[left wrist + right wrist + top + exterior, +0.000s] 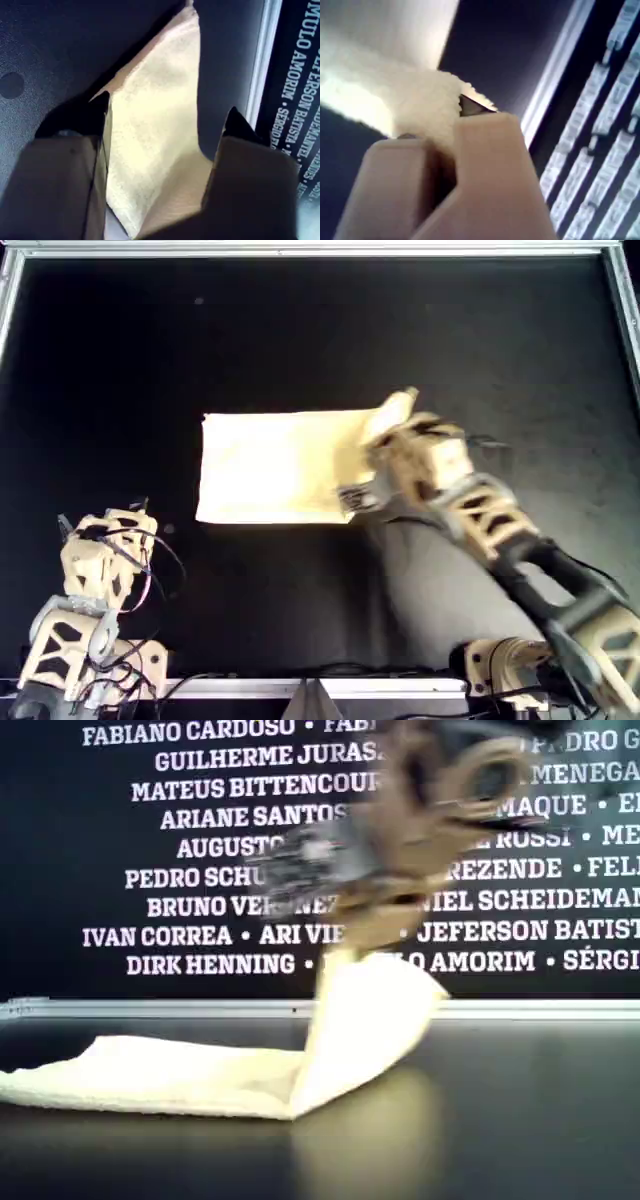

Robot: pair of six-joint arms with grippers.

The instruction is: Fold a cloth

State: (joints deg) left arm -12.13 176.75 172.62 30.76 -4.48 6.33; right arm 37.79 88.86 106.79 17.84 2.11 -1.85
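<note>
The pale yellow cloth [270,465] lies flat on the black table in the middle of the overhead view. Its edge toward the overhead view's right is lifted. My right gripper [388,432] is shut on that raised edge, as the right wrist view shows, with the cloth [410,95] pinched at the gripper [462,107]. In the exterior view the cloth [180,1075] rises in a flap up to the blurred right gripper [350,935]. My left gripper [135,512] rests near the overhead view's lower left, apart from the cloth. It is open [167,104], and the cloth [155,150] shows beyond its fingers.
A metal rim [300,248] frames the black table [300,330]. A dark wall with white printed names [200,850] stands behind the table in the exterior view. Cables hang around the left arm's base [90,660].
</note>
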